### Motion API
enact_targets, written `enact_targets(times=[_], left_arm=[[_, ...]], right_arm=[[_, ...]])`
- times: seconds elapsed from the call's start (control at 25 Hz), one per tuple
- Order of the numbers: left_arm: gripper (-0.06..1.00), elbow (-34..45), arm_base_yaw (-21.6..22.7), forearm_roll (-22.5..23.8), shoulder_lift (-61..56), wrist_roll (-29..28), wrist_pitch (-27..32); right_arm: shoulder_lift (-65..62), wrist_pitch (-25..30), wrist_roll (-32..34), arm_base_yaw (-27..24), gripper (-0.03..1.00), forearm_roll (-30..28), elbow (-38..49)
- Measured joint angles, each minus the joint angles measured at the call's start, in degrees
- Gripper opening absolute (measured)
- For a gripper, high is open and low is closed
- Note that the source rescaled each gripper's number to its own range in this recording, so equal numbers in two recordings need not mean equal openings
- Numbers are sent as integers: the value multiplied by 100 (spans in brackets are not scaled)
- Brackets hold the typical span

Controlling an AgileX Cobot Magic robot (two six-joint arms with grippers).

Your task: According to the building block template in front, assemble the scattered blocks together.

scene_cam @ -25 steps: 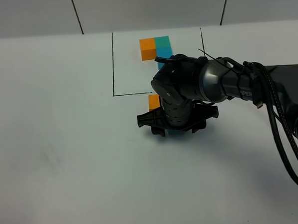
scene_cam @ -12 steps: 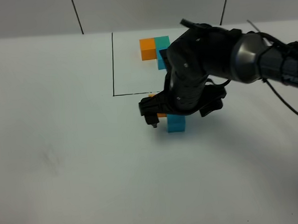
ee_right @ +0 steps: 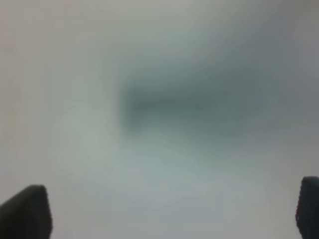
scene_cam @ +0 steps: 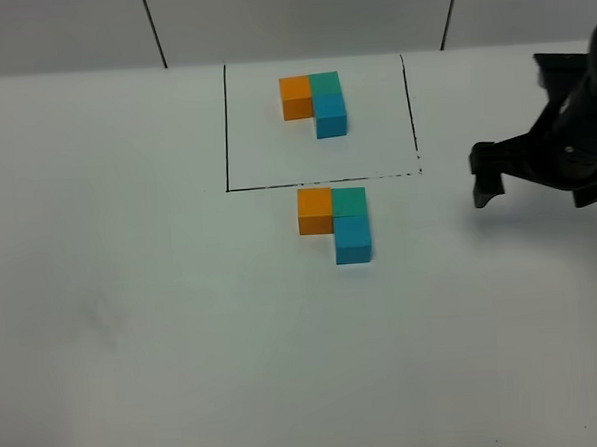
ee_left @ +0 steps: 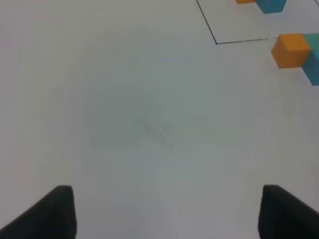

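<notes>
white table (scene_cam: 133,322), grey panelled wall (scene_cam: 298,18)

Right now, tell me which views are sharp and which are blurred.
Exterior high view: sharp, even light, soft shadows beside the assembled blocks and the template. Left wrist view: slightly soft, the orange cube still readable. Right wrist view: heavily blurred, only a dark smear and the right gripper fingertips.

White matte counter (scene_cam: 132,292), marked with a thin black drawn rectangle (scene_cam: 225,127). Inside the frame, resting on it: building block template (scene_cam: 315,100), orange, teal-green and sky-blue joined in an L. Just outside the near line: scattered blocks (scene_cam: 335,222), touching in a matching L.
</notes>
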Motion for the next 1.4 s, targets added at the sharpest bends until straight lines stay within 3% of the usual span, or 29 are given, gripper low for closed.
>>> enact_targets(times=[0.2, 0.4, 0.68, 0.88, 1.04, 1.4], left_arm=[[61, 0, 0, 0, 0, 0, 0], [61, 0, 0, 0, 0, 0, 0], [61, 0, 0, 0, 0, 0, 0], [61, 0, 0, 0, 0, 0, 0], [61, 0, 0, 0, 0, 0, 0], [61, 0, 0, 0, 0, 0, 0]], right_arm=[[-796, -137, -810, -838, 100, 160, 444], [-2195, -490, -993, -1178, 100, 301, 1106], [-4260, -328, -993, -947, 100, 483, 1981], [-5848, 231, -931, -760, 100, 493, 2649], [-6925, 831, -608, -712, 100, 183, 3056], [-8342, 1553, -330, -473, 100, 215, 3419]])
